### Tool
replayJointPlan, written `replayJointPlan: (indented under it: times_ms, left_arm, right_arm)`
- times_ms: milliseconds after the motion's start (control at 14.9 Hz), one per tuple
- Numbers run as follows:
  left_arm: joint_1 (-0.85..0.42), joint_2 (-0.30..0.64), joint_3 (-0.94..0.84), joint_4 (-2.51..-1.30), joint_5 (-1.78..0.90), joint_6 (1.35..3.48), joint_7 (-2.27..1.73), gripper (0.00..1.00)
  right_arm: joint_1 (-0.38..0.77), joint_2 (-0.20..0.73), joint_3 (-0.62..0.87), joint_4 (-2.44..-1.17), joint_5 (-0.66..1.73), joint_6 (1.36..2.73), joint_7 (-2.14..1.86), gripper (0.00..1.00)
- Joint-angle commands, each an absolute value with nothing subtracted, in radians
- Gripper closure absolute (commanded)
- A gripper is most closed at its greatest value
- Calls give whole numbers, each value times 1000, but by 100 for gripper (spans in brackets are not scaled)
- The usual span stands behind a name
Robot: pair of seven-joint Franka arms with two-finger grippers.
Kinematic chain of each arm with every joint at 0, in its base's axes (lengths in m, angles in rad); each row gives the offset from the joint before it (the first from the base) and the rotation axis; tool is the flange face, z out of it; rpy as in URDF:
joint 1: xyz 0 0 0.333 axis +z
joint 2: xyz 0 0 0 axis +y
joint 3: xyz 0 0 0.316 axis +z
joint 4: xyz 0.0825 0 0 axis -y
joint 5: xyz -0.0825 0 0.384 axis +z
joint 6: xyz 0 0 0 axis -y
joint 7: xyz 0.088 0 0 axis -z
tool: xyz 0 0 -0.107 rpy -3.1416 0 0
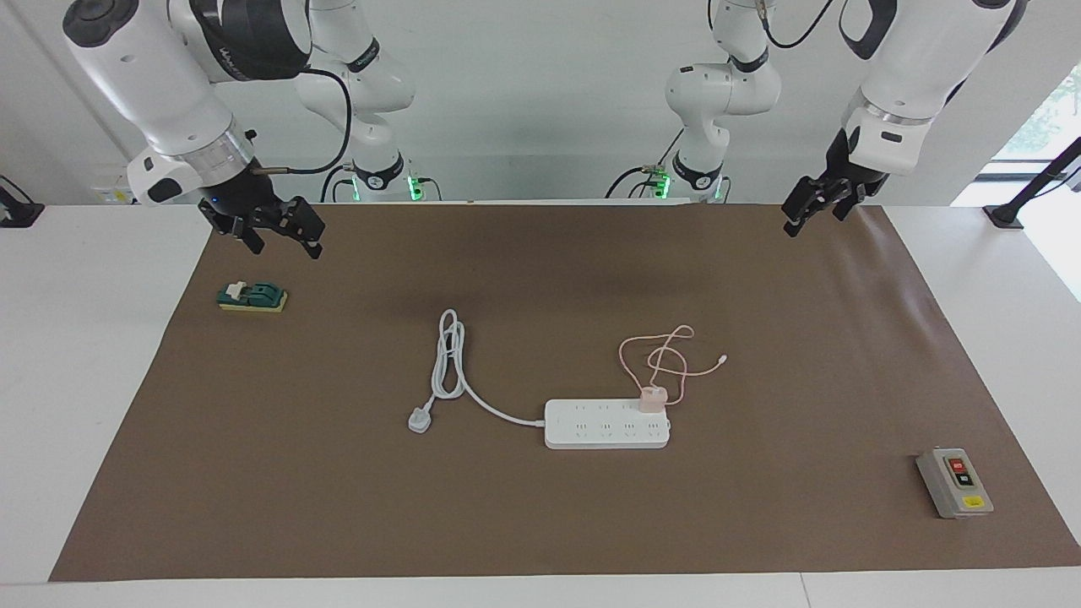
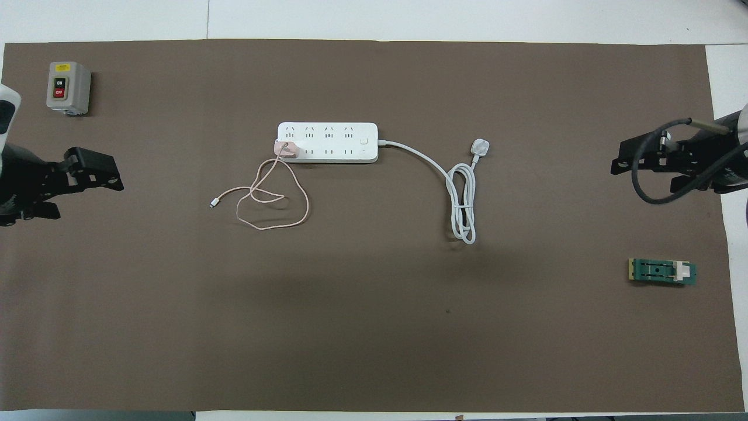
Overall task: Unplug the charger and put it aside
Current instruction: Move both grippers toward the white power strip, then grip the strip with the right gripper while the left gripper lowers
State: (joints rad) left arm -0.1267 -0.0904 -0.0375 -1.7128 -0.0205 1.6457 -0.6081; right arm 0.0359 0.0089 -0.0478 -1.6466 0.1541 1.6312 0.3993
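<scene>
Charger point(image 1: 652, 399) plugged into power strip point(image 1: 607, 425), mid-surface, at strip's end toward left arm; pink cable point(image 1: 667, 359) looped nearer robots. Risk: strip unanchored, may lift with plug; cable may snag. No containers. Left gripper point(image 1: 812, 205), right gripper point(image 1: 276, 229) hover over surface ends, fingers spread, empty.

Mat point(image 1: 540, 523): matt brown paper, smooth | power strip point(image 1: 591, 432): glossy white plastic | charger point(image 1: 652, 399): smooth pink plastic

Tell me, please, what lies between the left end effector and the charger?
Brown mat and the charger's pink cable: the left end effector hangs apart from the charger, shown in the facing view.
</scene>
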Motion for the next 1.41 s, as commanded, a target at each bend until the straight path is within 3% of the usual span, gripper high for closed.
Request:
replayJointPlan:
  times_ms: [0, 201, 336, 470, 672, 873, 1075, 1343]
  left_arm:
    - [-178, -72, -31, -1729, -17, 1712, -927, 0]
    - [-210, 24, -31, -1659, -101, 1741, -1237, 0]
    - [-256, 180, -28, -1515, -97, 1718, -1435, 0]
    - [-259, 277, -25, -1438, -94, 1729, -1566, 0]
    - [-314, 498, -11, -1206, -29, 1714, -1715, 0]
    - [-403, 687, 110, -1018, -31, 1694, -1764, 0]
    - [-440, 730, 170, -980, -38, 1692, -1764, 0]
    - [-442, 756, 169, -982, -38, 1762, -1764, 0]
  right_arm:
    - [87, 27, -20, -1637, 176, 1644, 656, 0]
    - [113, 147, -17, -1553, 256, 1647, 906, 0]
    - [164, 239, -18, -1461, 285, 1663, 1070, 0]
    - [199, 293, -17, -1445, 320, 1731, 1219, 0]
    - [236, 409, -18, -1442, 470, 1859, 1423, 0]
    - [302, 533, -28, -1355, 506, 1885, 1515, 0]
    - [307, 665, -20, -1226, 518, 1890, 1591, 0]
    - [304, 764, -17, -1126, 545, 1904, 1588, 0]
